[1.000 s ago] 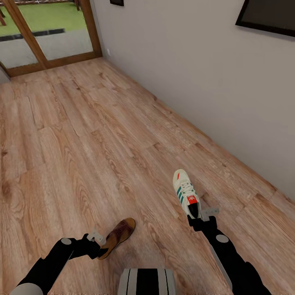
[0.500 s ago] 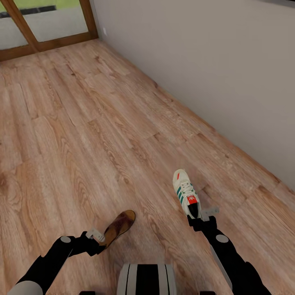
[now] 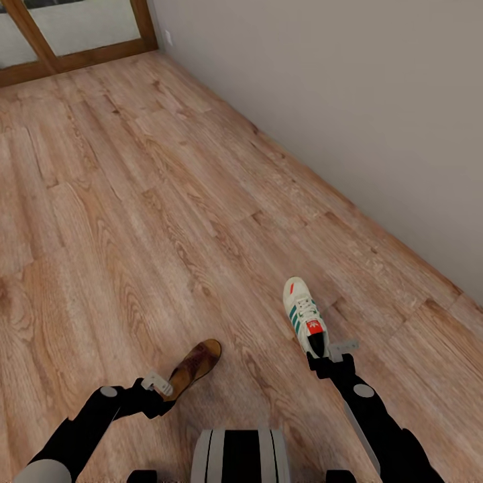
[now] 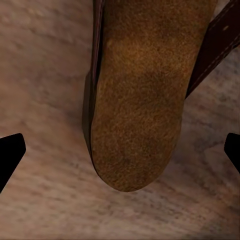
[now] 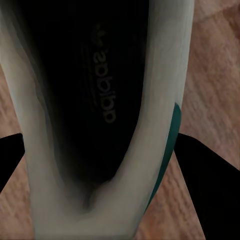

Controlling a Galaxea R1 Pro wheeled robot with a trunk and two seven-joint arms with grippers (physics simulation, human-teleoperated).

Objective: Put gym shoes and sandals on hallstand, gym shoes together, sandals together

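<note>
We see one cream-white gym shoe (image 3: 305, 325) with green side stripes and a red tongue label, held off the wood-plank corridor floor (image 3: 134, 221), toe pointing away from us. Left of it lies one dark brown sandal (image 3: 194, 368), tan footbed showing.

Head view: high, facing forward and down over the corridor floor (image 3: 168, 221) beside a grey wall (image 3: 349, 100). Left wrist view: very close above a sandal (image 4: 145, 95), also seen from the head (image 3: 196, 363). Right wrist view: very close into a gym shoe (image 5: 95, 115), likewise shared (image 3: 305, 317)
</note>
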